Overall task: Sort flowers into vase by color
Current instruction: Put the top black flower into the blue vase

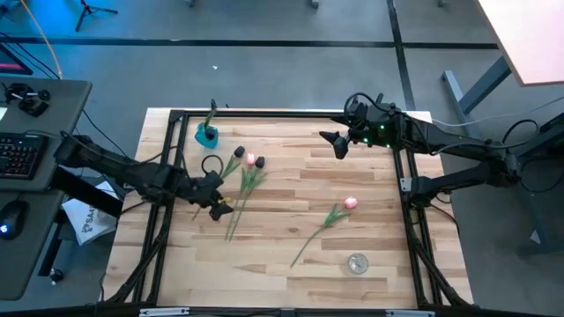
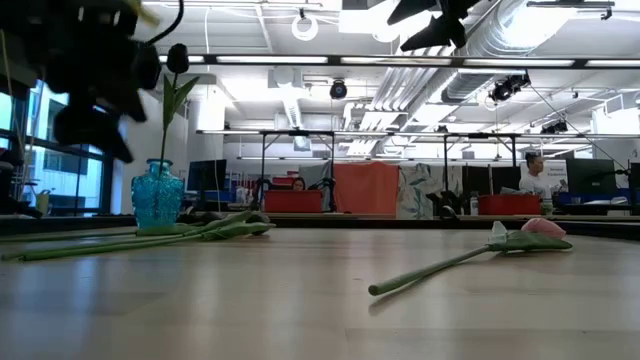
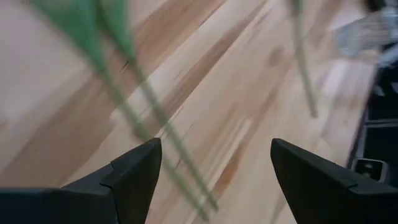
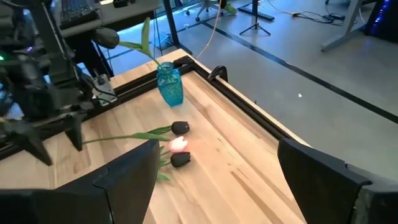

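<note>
Flowers: four tulips lie flat on the wooden table (image 1: 370, 229), and a fifth stands in a vase.
Flower in vase: a dark tulip (image 2: 177, 57) stands upright in the blue glass vase (image 1: 207, 135) at about 10 o'clock on the table, close to the far rim; its head (image 4: 107, 38) is well above the vase mouth.
Left cluster: three tulips lie together just right of the vase, around 9 to 10 o'clock from the table's middle. One pink head (image 1: 251, 160) sits between two dark heads, one at (image 1: 239, 151) and one at (image 1: 261, 162). Their green stems (image 1: 238, 207) run down toward 7 o'clock.
Lone pink tulip: its head (image 1: 351, 203) lies at about 3 o'clock from the middle, its stem (image 1: 310, 239) trailing toward 7 o'clock, well apart from the cluster.
Clear vase: a round glass vase (image 1: 357, 263) stands at about 5 o'clock, near the lone tulip's stem but apart from it.
Left gripper (image 1: 214, 199): low over the table at 9 o'clock, just beside the lower ends of the cluster's stems; fingers (image 3: 130, 171) spread wide, holding nothing, with blurred stems showing between them.
Right gripper (image 1: 336, 143): raised above the table at about 1 o'clock, fingers (image 4: 127, 171) spread wide and empty, facing the cluster and the blue vase.
Background: people sit at desks in the room behind the table.
</note>
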`<state>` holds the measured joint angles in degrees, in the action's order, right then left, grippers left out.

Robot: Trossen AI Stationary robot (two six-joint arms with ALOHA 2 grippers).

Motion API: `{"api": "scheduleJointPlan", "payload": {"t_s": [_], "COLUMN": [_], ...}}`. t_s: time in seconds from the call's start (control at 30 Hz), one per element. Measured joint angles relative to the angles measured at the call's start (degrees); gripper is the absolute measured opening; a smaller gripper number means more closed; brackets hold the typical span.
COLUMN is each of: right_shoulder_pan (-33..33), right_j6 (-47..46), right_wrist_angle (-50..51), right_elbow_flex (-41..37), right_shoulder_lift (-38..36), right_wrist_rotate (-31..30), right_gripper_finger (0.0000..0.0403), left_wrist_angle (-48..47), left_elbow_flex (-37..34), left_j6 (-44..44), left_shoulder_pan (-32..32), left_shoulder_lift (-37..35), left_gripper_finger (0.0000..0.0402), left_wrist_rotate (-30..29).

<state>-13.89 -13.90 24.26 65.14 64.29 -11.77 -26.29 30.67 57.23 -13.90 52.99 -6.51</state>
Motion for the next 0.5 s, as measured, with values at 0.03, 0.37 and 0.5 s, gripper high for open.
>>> {"api": "scheduleJointPlan", "payload": {"t_s": [0.03,0.37,0.5], "right_shoulder_pan": [-0.02,0.00,0.00], "right_j6": [0.02,-0.04,-0.01], "right_wrist_angle": [0.22,2.49,2.10], "right_elbow_flex": [0.00,0.00,0.00], "right_shoulder_lift": [0.00,0.00,0.00], "right_wrist_rotate": [0.01,0.20,0.20], "right_gripper_finger": [0.0321,0.0321,0.0321], "left_wrist_angle": [0.86,-10.30,-13.63], "left_elbow_flex": [0.29,0.53,0.49], "left_j6": [-2.48,3.34,4.02], "left_shoulder_pan": [0.25,5.66,9.60], "left_shoulder_lift": [0.00,2.68,5.80], "left_gripper_finger": [0.0290,0.0290,0.0290], "left_wrist_rotate": [-0.11,-4.37,-5.24]}}
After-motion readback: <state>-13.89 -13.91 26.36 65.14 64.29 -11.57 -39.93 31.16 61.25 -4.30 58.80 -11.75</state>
